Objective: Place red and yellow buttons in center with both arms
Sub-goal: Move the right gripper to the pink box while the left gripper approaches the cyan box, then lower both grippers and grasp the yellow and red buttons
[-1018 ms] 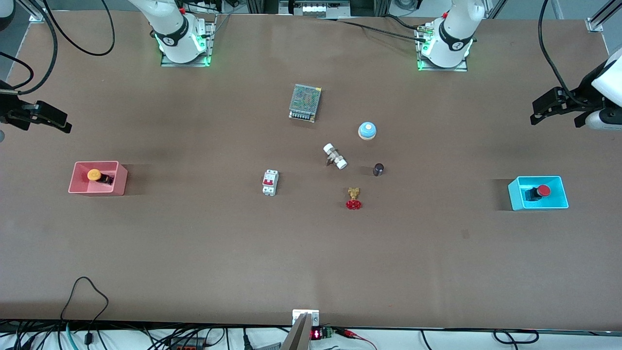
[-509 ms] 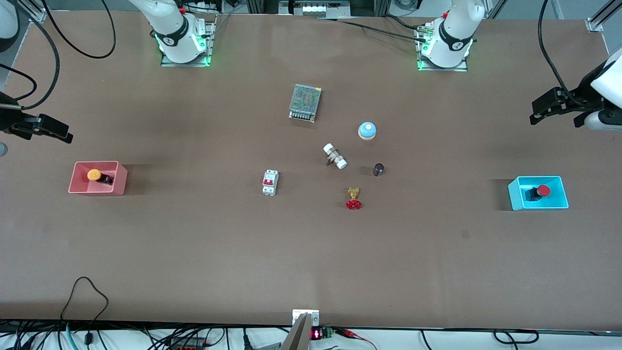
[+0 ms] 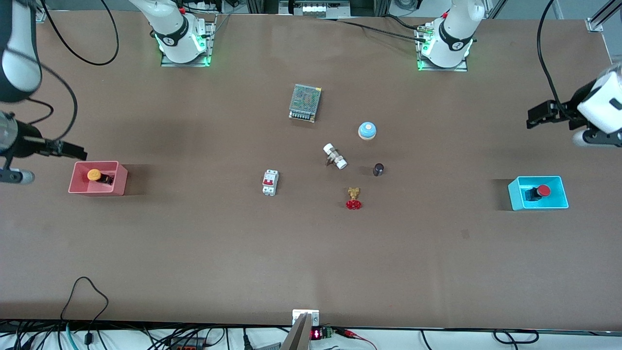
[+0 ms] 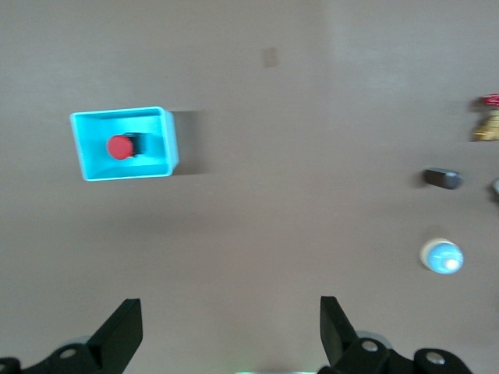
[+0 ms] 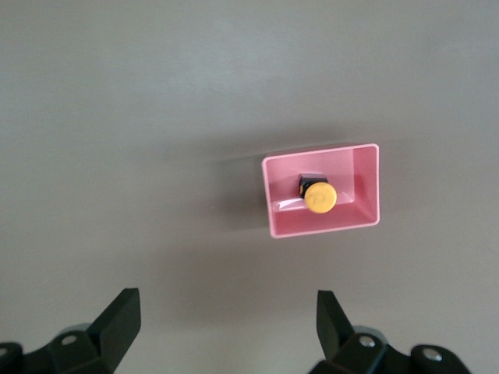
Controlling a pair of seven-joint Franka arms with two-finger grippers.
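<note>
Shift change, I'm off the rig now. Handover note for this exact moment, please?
Left gripper: fingers open, empty, up in the air near the left arm's end of the table, not yet over the blue tray.
Right gripper: fingers open, empty, in the air just beside the pink tray.
Red button: lying in the blue tray.
Yellow button: lying in the pink tray.
Done: nothing placed; both buttons untouched.
Left: each arm picks its button and sets it on the tabletop centre, where the valve, bell and breaker already lie.
</note>
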